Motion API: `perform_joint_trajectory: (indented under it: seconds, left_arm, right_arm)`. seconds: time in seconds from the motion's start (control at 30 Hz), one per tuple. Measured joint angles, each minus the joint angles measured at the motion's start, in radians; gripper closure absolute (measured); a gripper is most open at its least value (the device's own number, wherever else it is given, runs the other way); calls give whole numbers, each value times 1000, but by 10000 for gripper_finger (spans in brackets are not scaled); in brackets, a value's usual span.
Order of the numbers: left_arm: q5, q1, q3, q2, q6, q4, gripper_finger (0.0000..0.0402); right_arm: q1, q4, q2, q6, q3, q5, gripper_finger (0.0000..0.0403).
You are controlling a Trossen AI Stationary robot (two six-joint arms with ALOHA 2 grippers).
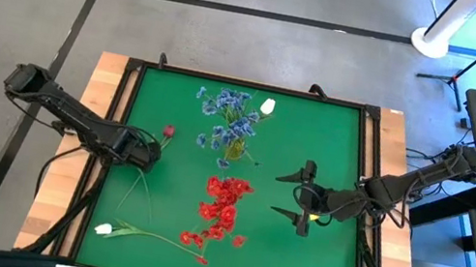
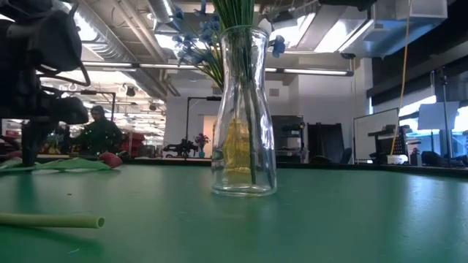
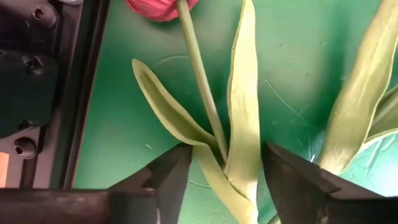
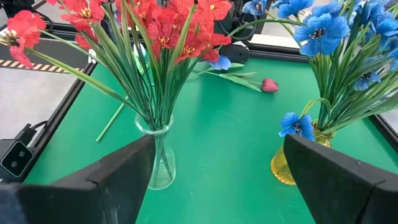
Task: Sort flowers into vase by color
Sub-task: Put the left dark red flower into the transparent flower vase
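Observation:
A dark pink tulip lies on the green mat at the left, its stem and long leaves flat on the mat. My left gripper points down over the lower stem, open, with one finger on each side of the stem and leaves. A white tulip lies near the front left. Red flowers stand in a clear glass vase. Blue flowers and a white bud stand in a yellow vase. My right gripper hangs open to the right of the red flowers.
A black raised frame borders the mat, close to my left gripper. The white tulip's cut stem end lies near the front. Bare mat stretches to the right of the vases, and a person shows in the room beyond.

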Motion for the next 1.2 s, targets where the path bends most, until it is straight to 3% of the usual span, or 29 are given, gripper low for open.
perform_joint_trajectory:
  seconds: [0.3, 0.43, 0.7, 0.93, 1.07, 1.2]
  left_arm:
    - [-8, 0, 2, 1, 4, -2, 333]
    - [-73, 4, 39, 3, 74, 16, 388]
    - [-291, 24, 234, 3, 301, 28, 395]
    - [-598, -49, 513, 2, 691, 127, 397]
    - [-759, -152, 609, 1, 1058, 361, 397]
    - [-856, -260, 615, 8, 1433, 687, 397]
  right_arm:
    - [0, 34, 0, -5, 0, 0, 49]
    - [0, 35, 0, -6, 0, 1, 49]
    - [0, 37, 0, -6, 0, 43, 49]
    - [0, 37, 0, -6, 0, 77, 49]
    - [0, 37, 0, -6, 0, 105, 49]
    - [0, 37, 0, -6, 0, 106, 49]
